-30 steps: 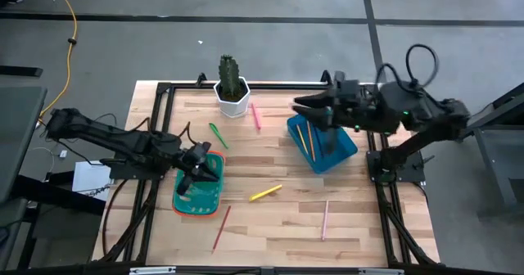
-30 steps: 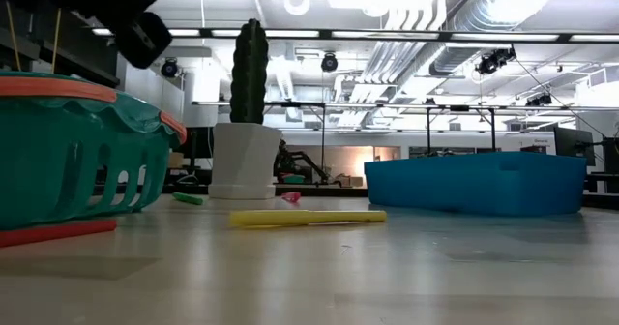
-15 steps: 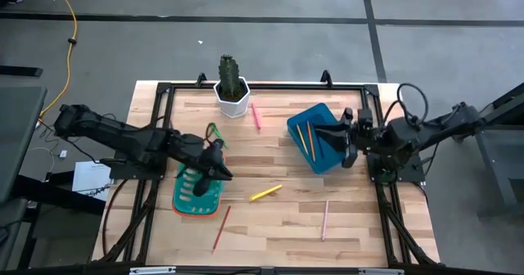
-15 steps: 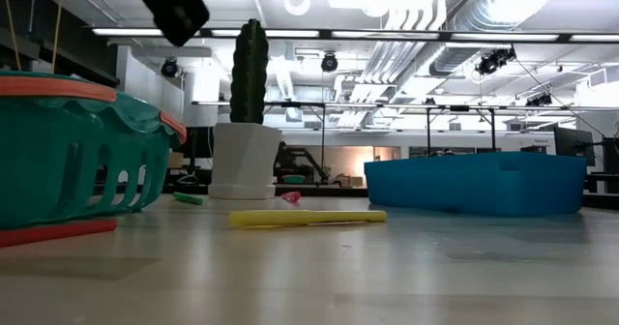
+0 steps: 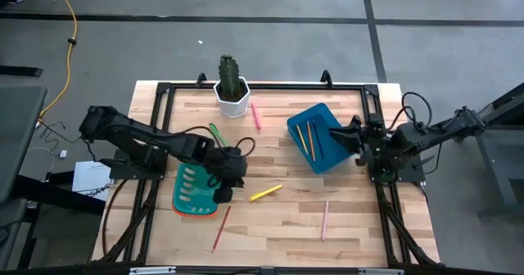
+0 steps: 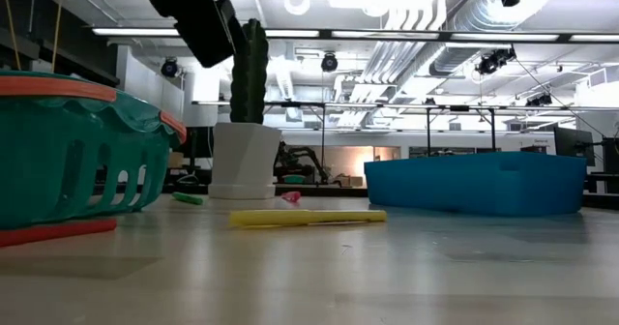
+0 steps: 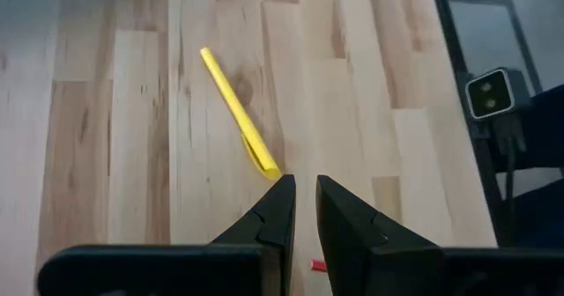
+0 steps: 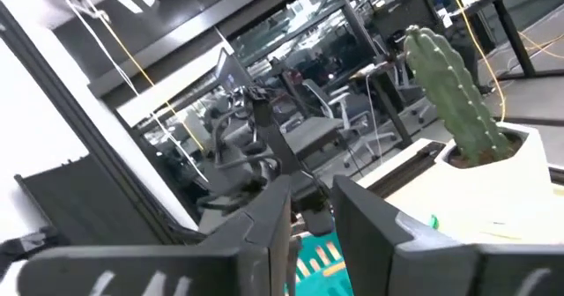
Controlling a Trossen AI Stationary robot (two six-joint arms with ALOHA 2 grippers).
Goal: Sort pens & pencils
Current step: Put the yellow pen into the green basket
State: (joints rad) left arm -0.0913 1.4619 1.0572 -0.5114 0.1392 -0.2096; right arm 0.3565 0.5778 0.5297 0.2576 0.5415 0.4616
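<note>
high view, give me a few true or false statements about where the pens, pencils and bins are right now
1. The yellow pen lies on the bare table, outside both bins. True.
2. The blue bin is empty. False: thin orange pencils lie inside it.
3. The left gripper is at the right edge of the teal basket, near the yellow pen. True.
4. The green pen is inside the teal basket. False: it lies on the table near the cactus pot.
5. The right gripper holds a pink pen. False: nothing shows between its fingers, at the blue bin's right edge.
</note>
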